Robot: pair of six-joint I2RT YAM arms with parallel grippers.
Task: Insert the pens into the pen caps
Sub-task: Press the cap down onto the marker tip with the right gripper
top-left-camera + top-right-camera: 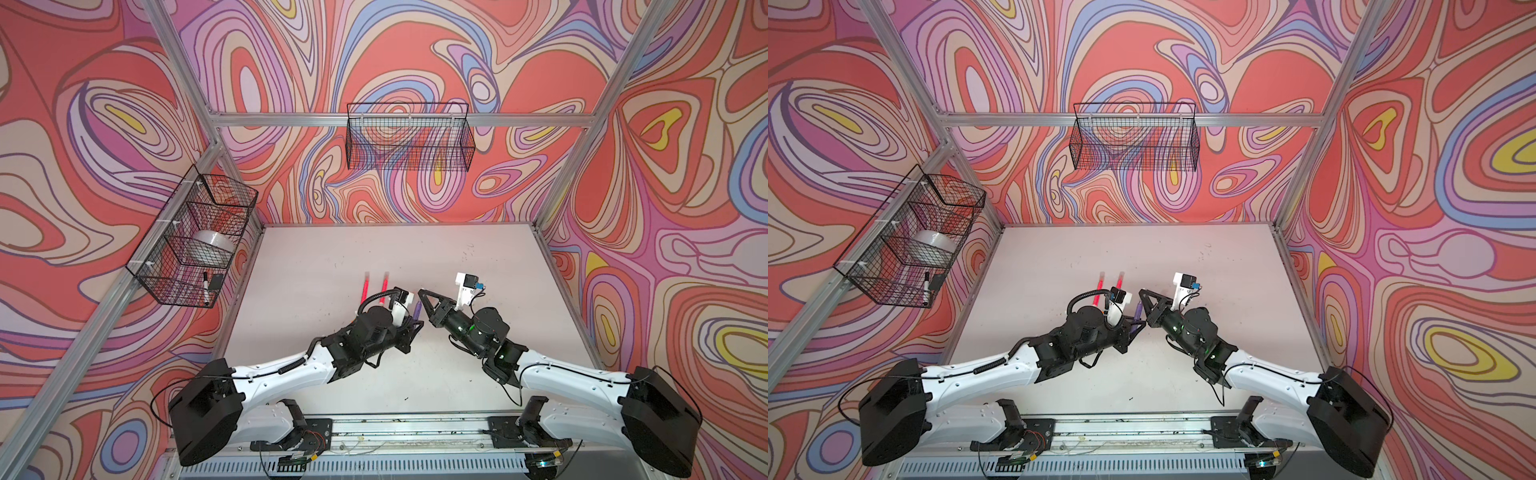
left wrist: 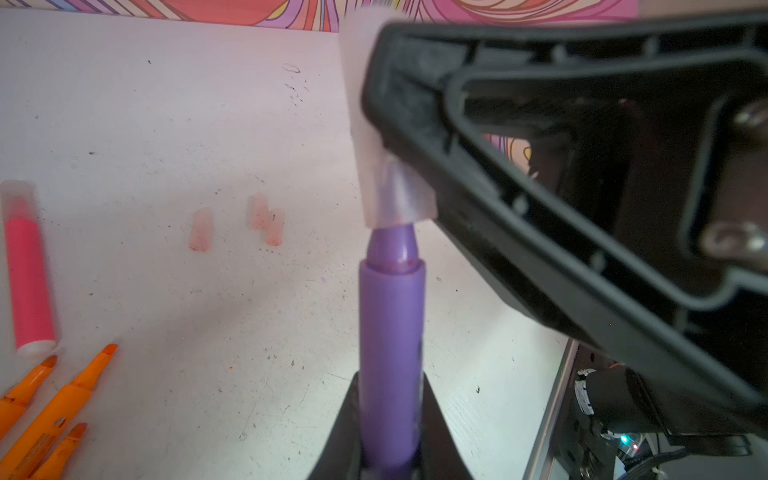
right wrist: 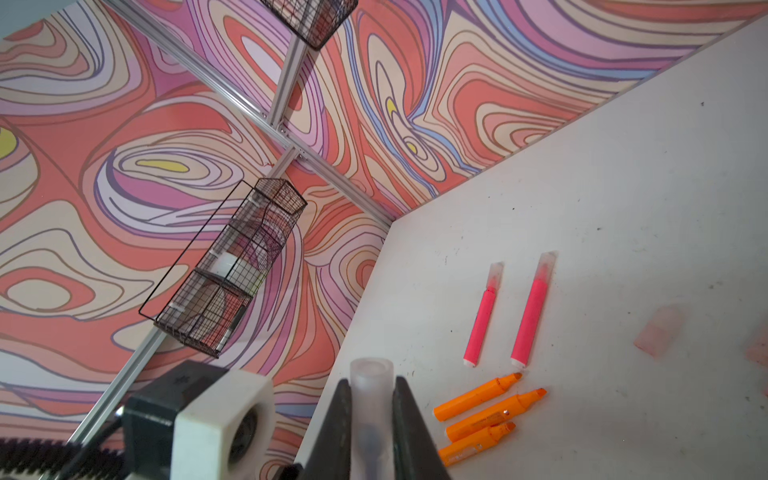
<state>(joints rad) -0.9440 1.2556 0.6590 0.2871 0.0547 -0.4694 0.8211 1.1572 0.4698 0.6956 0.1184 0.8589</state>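
Note:
My left gripper (image 2: 390, 419) is shut on the purple pen (image 2: 390, 332), which points up at a clear pen cap (image 2: 386, 199). My right gripper (image 3: 371, 399) is shut on that cap (image 3: 371, 374), and the pen's dark tip shows just inside its mouth. In both top views the two grippers meet at mid-table, left (image 1: 415, 326) and right (image 1: 422, 293). Two pink pens (image 3: 482, 324) (image 3: 530, 320) lie capped on the table. Three orange pens (image 3: 478, 395) lie uncapped beside them. Three loose caps (image 2: 201, 229) (image 2: 258, 211) (image 2: 275, 226) lie farther right.
A wire basket (image 1: 195, 241) on the left wall holds a tape roll (image 1: 212, 243) and a black-and-white marker (image 1: 205, 286). Another wire basket (image 1: 409, 137) hangs on the back wall. Aluminium frame posts edge the white table (image 1: 332, 249).

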